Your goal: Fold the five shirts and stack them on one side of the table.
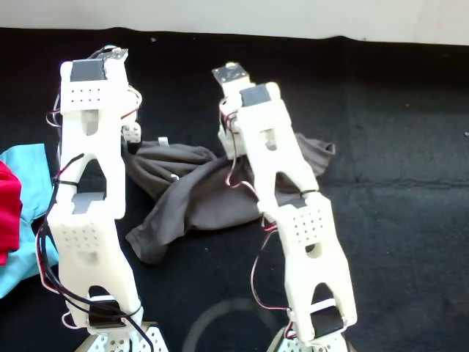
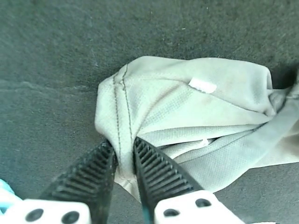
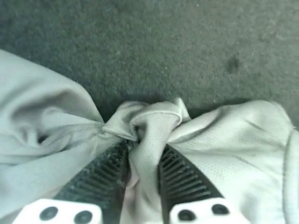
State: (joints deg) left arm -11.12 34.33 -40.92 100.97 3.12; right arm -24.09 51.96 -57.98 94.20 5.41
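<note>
On the worktop, between the arms: grey shirt, crumpled; left gripper fingers narrow on a seamed edge, right gripper pinching a bunched fold. Risk: thin bites, so cloth may slip out when pulled apart.

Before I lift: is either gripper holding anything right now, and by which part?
Both grip the grey shirt: the left gripper pinches a stitched edge, the right gripper a bunched fold of fabric.

One grey shirt, one cyan shirt, one red shirt; one left arm, one right arm; one table.
</note>
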